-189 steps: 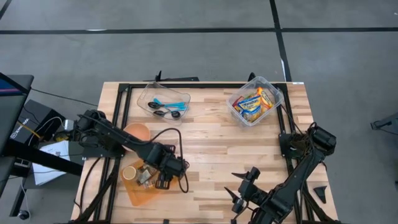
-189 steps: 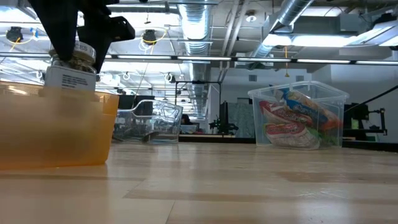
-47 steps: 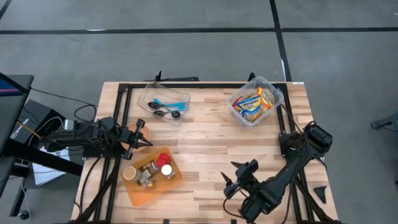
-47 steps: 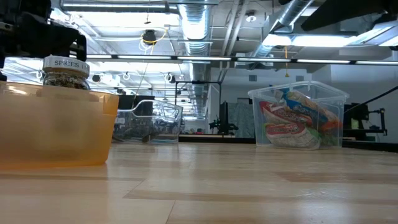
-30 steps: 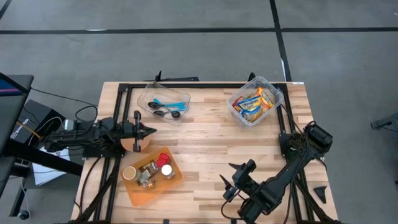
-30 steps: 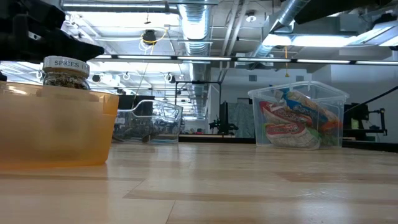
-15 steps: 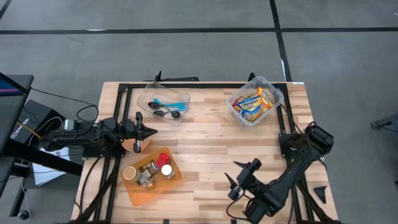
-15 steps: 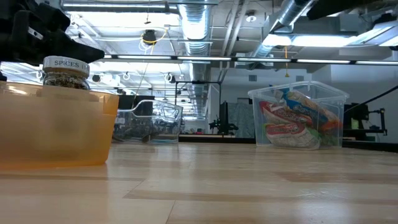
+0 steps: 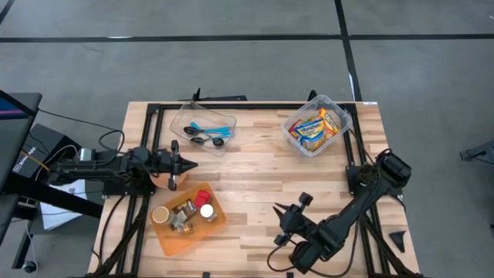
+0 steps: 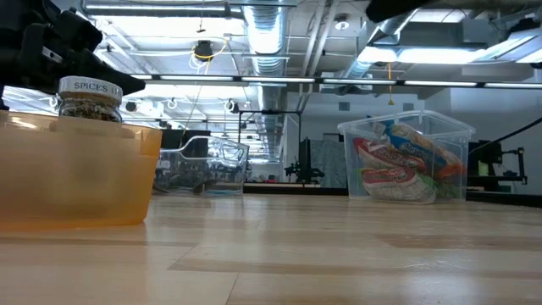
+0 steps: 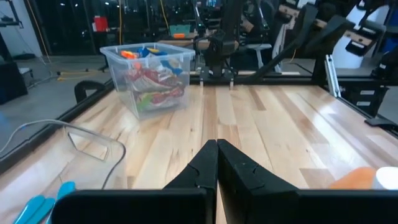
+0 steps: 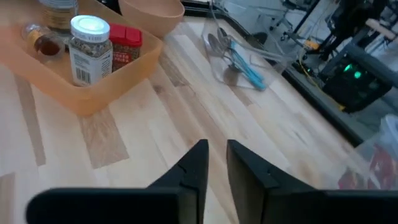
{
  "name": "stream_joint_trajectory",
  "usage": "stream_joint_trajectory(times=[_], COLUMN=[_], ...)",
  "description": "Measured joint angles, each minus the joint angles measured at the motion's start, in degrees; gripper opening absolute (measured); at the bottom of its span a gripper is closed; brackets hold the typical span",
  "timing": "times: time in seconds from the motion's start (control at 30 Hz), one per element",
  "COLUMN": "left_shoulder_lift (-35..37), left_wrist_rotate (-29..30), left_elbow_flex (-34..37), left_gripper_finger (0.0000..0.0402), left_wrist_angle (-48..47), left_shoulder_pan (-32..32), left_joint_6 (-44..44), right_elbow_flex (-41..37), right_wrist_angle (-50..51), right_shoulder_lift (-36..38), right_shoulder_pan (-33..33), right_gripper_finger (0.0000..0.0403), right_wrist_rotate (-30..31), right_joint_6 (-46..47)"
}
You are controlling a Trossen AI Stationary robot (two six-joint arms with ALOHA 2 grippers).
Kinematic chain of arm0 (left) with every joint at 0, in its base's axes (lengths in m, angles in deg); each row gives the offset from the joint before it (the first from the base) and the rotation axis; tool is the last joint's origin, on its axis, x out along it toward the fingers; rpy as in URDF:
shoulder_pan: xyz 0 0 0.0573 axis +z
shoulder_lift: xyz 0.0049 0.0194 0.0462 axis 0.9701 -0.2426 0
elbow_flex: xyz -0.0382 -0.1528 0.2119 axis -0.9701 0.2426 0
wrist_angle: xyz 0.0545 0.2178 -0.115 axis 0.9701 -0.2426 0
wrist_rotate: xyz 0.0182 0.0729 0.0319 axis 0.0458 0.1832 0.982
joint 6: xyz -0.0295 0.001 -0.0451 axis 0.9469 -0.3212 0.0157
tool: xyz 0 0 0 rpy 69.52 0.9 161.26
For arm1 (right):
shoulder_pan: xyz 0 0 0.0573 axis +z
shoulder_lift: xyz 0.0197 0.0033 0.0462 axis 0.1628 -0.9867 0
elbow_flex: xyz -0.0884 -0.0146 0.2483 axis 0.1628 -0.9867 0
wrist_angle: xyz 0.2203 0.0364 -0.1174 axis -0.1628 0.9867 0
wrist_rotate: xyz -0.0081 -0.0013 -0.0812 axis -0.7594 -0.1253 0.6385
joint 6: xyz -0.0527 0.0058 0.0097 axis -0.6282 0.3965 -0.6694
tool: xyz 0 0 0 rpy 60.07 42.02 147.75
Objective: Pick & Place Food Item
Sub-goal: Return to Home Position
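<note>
— Seasoning bottles: where are they sitting?

— They are standing inside the orange bin, which is lying at the lower left of the bench in the high view. A white-lidded bottle is standing upright just beside a red one.

— And the other containers?

— The left transparent bin is sitting at the upper left of the bench, holding a blue spoon and some dark spoons. The right transparent bin is sitting at the upper right, holding snack packets. A tan bowl is sitting just behind the orange bin, partly under the left arm.

— What is the left tool doing?

— The left tool is hanging at the left side of the high view, between the orange bin and the spoon bin, pointing toward the right. Its fingers are pressing together at the tips, clenched on nothing.

— And the right tool?

— The right tool is hovering at the lower centre of the high view, well apart from every bin. Its fingers are standing slightly parted, with bare bench showing between them, and they are carrying nothing.
</note>
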Motion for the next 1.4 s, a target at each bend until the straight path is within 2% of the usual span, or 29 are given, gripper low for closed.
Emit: stream_joint_trajectory(times=[0.27,0.43,0.6,0.77,0.83,0.9,0.97,1.03,1.27,1.4], left_shoulder_lift=[-1.96,-2.73,-3.02,-3.02,-3.02,-3.02,-3.03,-3.22,-4.4,-4.83], left_wrist_rotate=[-0.01,-0.02,-0.02,-0.02,-0.02,-0.01,-0.02,0.0,0.0,0.0], left_elbow_flex=[0.0,0.0,0.0,0.0,0.0,0.0,0.0,0.0,0.0,0.0], left_gripper_finger=[0.0,0.0,0.0,0.0,0.0,0.0,0.0,0.0,0.0,0.0], left_wrist_angle=[0.04,0.04,0.01,0.04,0.05,0.06,0.07,0.2,1.14,1.29], left_shoulder_pan=[0.0,0.0,0.0,0.0,0.0,0.0,0.0,0.0,0.0,0.0], left_joint_6=[0.0,0.0,0.0,0.0,0.0,0.0,0.0,0.0,0.0,0.0], right_elbow_flex=[-0.02,-0.02,-0.22,-1.01,-5.16,-10.9,-18.11,-25.54,-50.01,-59.79], right_wrist_angle=[-4.76,-14.37,-25.75,-30.77,-38.93,-49.46,-60.36,-67.42,-84.58,-89.78], right_shoulder_lift=[0.42,0.42,0.42,0.46,2.42,6.11,10.34,13.76,28.03,34.93], right_shoulder_pan=[-3.53,-4.97,-5.75,-7.41,-8.04,-9.75,-12.51,-15.65,-24.04,-25.96], right_gripper_finger=[0.0045,0.0035,0.0004,0.0008,0.0003,0.0003,0.0005,0.0003,0.0004,0.0002], right_wrist_rotate=[0.02,-0.94,-10.69,-19.58,-25.11,-35.33,-45.35,-50.68,-54.85,-58.38], right_joint_6=[-12.04,-26.04,-42.76,-49.69,-55.21,-59.96,-61.4,-61.01,-55.95,-56.19])
